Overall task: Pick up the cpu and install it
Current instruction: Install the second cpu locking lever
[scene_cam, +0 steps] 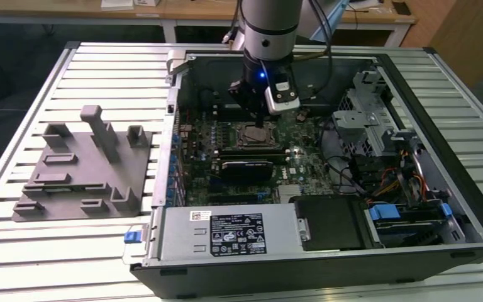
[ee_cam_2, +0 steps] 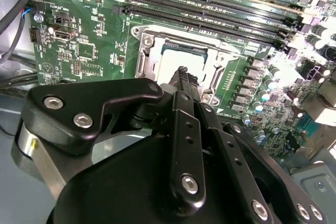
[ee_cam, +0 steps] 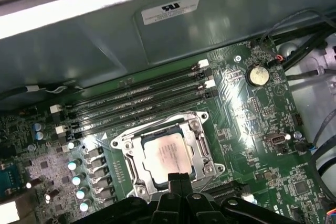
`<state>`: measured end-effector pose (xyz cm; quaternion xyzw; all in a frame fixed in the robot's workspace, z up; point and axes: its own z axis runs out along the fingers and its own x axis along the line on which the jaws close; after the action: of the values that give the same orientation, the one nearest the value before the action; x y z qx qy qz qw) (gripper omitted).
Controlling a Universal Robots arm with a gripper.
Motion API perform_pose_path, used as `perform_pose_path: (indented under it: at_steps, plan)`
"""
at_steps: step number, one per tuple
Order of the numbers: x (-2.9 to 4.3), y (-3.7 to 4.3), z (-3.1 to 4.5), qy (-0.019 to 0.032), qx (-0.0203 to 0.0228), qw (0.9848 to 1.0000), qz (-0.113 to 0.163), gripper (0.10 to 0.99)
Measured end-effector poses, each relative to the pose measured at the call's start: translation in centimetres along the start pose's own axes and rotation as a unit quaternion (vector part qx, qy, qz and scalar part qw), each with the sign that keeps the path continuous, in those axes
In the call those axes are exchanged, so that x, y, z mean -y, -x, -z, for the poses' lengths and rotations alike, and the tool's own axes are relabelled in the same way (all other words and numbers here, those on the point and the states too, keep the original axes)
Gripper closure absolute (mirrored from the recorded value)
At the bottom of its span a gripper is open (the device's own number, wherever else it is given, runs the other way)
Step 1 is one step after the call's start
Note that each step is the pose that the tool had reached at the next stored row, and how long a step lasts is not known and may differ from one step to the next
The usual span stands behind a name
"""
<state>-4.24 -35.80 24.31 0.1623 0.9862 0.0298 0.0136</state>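
In the exterior view, the arm reached down into an open computer case [scene_cam: 326, 189] lying on a slatted metal table [scene_cam: 73, 251]. The tool [scene_cam: 261, 126] hung just above the socket frame [scene_cam: 256, 133] on the motherboard [scene_cam: 300, 160], and it left the middle of the socket in view, so the cpu could be made out there. A grey plastic fixture [scene_cam: 82, 167] with upright posts stood on the table outside the case, toward the exterior view's left, well apart from the tool. A power supply box [scene_cam: 224, 233] filled the near corner of the case, and a drive cage [scene_cam: 376, 126] with loose cables sat toward the exterior view's right.

In the first wrist view, the cpu [ee_cam: 167, 157] lay flat inside the metal-bordered socket frame [ee_cam: 126, 148], its silvery top bare and level. The tool [ee_cam: 178, 178] showed its fingertips pressed together, with no gap between them, at the edge of the chip; whether they touched it could not be told. Memory slots [ee_cam: 136, 100] ran beside the socket, and a coin battery [ee_cam: 257, 75] sat farther off.

In the second wrist view, the tool's [ee_cam_2: 182, 72] black linkage covered much of the picture and hid part of the cpu [ee_cam_2: 176, 61]. Its closed tip sat over the pale chip in the socket frame [ee_cam_2: 144, 59], nothing pinched between the fingers.
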Motion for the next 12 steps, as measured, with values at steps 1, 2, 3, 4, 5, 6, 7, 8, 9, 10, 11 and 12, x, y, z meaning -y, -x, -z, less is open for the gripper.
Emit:
perform_pose_path:
  at_steps: [1,2,3,4,5,6,7,8,9,10,11,12]
  plan:
    - [0.06,0.02,0.00,0.0000,0.0000,1.0000,0.000,0.980]
    - [0.11,0.04,0.01,0.0000,0.0000,1.0000,0.000,0.980]
    - [0.17,0.06,0.01,0.0000,0.0000,1.0000,0.000,0.980]
    - [0.22,0.08,0.01,0.0000,0.0000,1.0000,0.000,0.980]
    - [0.27,0.09,0.01,0.0001,0.0000,1.0000,0.000,0.980]
    - [0.33,0.11,0.02,0.0000,0.0000,1.0000,0.000,0.980]
    - [0.39,0.13,0.02,0.0000,0.0000,1.0000,0.000,0.980]
    - [0.45,0.15,0.02,0.0000,0.0000,1.0000,0.000,0.980]
    - [0.52,0.18,0.03,0.0000,0.0000,1.0000,0.000,0.980]
    - [0.58,0.20,0.03,0.0000,0.0000,1.0000,0.000,0.980]
    - [0.64,0.22,0.03,0.0000,0.0000,1.0000,0.000,0.980]
    - [0.70,0.24,0.04,0.0000,0.0000,1.0000,0.000,0.980]
